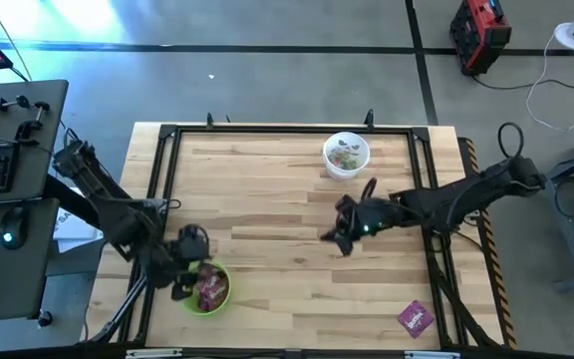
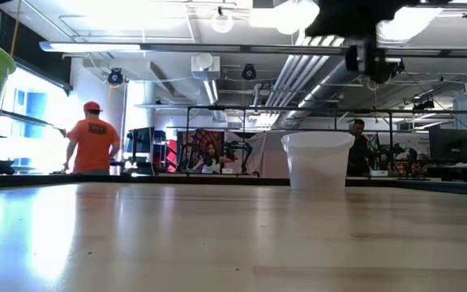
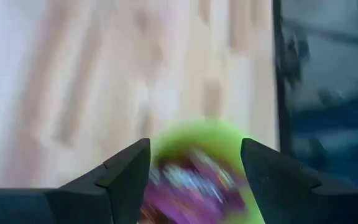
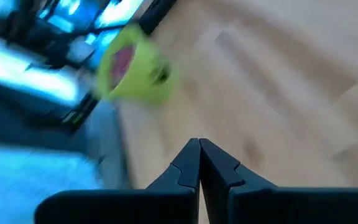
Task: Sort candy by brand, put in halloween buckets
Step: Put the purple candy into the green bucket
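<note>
High view, lime green bucket [image 1: 207,290] holding purple packets [image 1: 210,289], left gripper [image 1: 189,261] spread empty above, white bucket [image 1: 347,156] holding small sweets [image 1: 346,156], right gripper [image 1: 333,237] closed, empty.

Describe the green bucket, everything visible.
The green bucket is a small round lime pail, plastic by the look, standing upright on the wooden table near its front-left corner. It holds purple packets with white print. The left gripper hangs over its rim with fingers spread, nothing between them. The right wrist view shows a dark mark on its side. Nothing else touches it.
</note>
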Robot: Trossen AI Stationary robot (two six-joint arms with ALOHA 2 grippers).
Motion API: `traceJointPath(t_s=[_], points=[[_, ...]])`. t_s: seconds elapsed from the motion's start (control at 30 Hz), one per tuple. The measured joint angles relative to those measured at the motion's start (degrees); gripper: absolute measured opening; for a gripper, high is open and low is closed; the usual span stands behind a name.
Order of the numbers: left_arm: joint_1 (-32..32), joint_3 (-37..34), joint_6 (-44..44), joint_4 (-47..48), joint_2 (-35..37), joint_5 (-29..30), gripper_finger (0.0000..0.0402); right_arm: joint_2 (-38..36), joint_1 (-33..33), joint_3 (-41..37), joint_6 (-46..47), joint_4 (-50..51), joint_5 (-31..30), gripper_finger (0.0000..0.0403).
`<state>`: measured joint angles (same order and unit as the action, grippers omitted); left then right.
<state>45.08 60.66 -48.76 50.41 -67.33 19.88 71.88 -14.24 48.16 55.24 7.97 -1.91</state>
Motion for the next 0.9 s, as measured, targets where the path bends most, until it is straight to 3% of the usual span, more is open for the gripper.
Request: traceJointPath(t_s=[0.17,0.27,0.37,0.53,0.9], points=[[-5.1,0.1,8.7,-4.0,4.4,17.2,0.0242,1.7,-10.2,-0.1,9.3,10.6,6.1,0.0],[-10.0,0.1,12.0,-9.4,5.6,21.7,0.0242,4.4,-17.9,-0.2,17.3,19.1,11.5,0.0],[-14.6,0.1,13.3,-15.7,5.6,22.1,0.0242,7.9,-25.3,-0.2,25.2,21.1,17.1,0.0],[-20.3,0.1,16.3,-23.9,3.7,22.7,0.0243,13.2,-33.7,-0.2,32.6,14.4,23.0,0.0],[-27.4,0.1,17.5,-29.8,1.2,17.3,0.0243,15.6,-38.4,-0.3,37.2,19.1,25.8,0.0]])
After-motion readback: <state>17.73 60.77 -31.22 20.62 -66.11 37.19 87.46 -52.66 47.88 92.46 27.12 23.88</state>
